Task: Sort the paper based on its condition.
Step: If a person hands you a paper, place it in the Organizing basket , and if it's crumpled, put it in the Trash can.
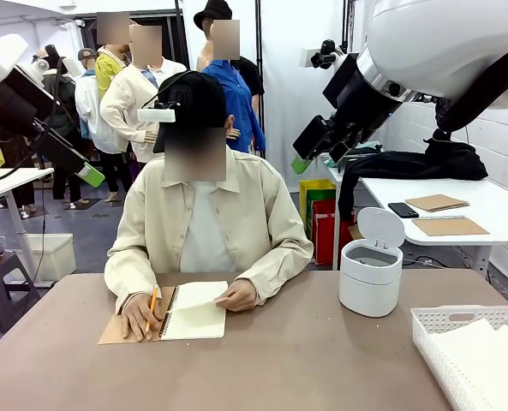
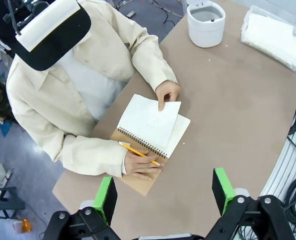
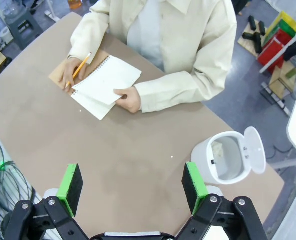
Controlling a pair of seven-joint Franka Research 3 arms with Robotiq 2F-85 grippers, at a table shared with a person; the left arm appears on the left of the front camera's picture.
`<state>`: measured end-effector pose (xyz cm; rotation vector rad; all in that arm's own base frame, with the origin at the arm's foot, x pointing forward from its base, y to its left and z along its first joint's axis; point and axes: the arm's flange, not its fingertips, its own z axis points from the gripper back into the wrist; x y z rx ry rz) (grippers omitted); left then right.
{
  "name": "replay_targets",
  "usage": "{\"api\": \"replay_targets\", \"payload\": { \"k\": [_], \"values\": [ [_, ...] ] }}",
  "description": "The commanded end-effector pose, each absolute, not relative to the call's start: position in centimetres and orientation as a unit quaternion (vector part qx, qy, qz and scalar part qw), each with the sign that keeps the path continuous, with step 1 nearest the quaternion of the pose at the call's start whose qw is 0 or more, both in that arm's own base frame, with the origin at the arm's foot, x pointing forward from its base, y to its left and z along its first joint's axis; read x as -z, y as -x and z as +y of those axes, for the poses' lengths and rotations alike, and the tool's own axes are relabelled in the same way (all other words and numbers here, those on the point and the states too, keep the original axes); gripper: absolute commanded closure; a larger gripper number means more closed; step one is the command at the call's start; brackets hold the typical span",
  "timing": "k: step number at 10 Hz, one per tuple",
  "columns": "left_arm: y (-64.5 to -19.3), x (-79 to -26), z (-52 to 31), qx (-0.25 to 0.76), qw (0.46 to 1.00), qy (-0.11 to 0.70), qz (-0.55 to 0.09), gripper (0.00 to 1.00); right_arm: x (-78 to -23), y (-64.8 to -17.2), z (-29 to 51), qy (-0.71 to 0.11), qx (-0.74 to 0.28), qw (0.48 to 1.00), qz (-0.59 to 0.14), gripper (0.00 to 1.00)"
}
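White paper sheets [image 1: 487, 355] lie in a white lattice basket [image 1: 443, 360] at the table's near right, and the paper [image 2: 270, 30] shows again in the basket [image 2: 245, 29] in the left wrist view. Across the table a person lifts a white page [image 1: 199, 296] of a spiral notebook [image 2: 144, 182] with one hand and holds a pencil [image 2: 138, 151] in the other. The same page [image 3: 108, 79] appears in the right wrist view. My left gripper [image 2: 164, 192] hangs open high above the table's near side. My right gripper [image 3: 132, 185] is open too, raised over the table's middle.
A white bin [image 1: 370, 276] with its lid flipped up stands on the table's right, near the basket; the bin [image 3: 227, 160] has some crumpled pale paper inside. The brown table [image 1: 305, 360] is bare in front of the notebook. Both arms are raised, left [image 1: 89, 175] and right [image 1: 309, 150].
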<state>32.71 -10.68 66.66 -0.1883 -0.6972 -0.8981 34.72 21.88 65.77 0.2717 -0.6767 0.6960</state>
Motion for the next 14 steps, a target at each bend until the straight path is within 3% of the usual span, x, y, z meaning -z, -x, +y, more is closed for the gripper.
{"api": "replay_targets", "payload": {
  "k": [1, 14],
  "values": [
    [-32.9, -66.8, -10.65, 0.422, 0.839, 0.089, -0.332, 0.0, -65.82, -34.75, 21.87, -0.13, -0.334, 0.875, -0.325, 0.0],
    [-32.9, -66.8, -10.65, 0.422, 0.839, 0.089, -0.332, 0.0, -65.82, -34.75, 21.87, -0.13, -0.334, 0.875, -0.325, 0.0]
  ]
}}
